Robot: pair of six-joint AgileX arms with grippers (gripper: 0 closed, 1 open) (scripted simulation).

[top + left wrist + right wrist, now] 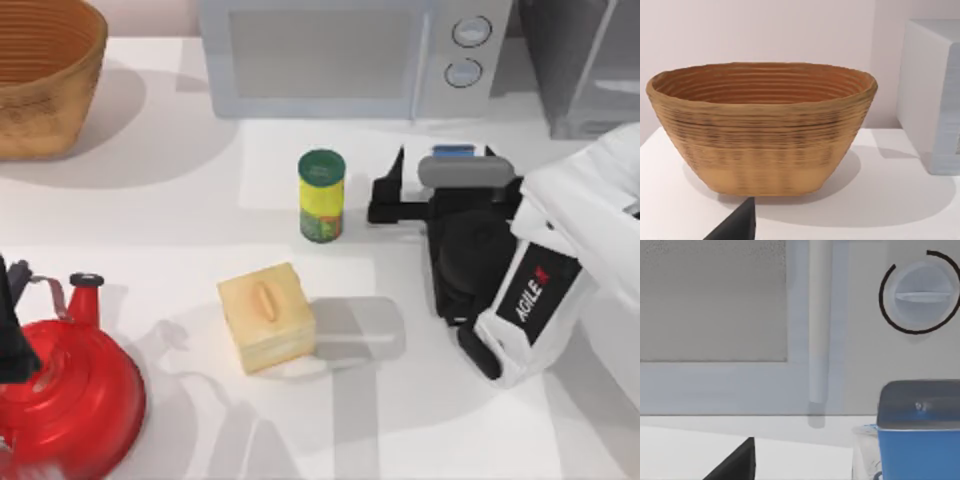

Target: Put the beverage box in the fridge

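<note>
The beverage box, a small blue carton with a grey top, stands just in front of the microwave at the right. My right gripper is low over it and open, with black fingers spread to either side of the carton. From the right wrist the box is close by, off to one side, and one dark fingertip shows apart from it. The fridge, a dark grey cabinet with a pale-framed door, stands at the back right corner, door shut. My left gripper is parked at the far left above the kettle.
A white microwave with two knobs lines the back. A green-lidded can stands left of my right gripper, and a tan cube box nearer the front. A woven basket is back left, a red kettle front left.
</note>
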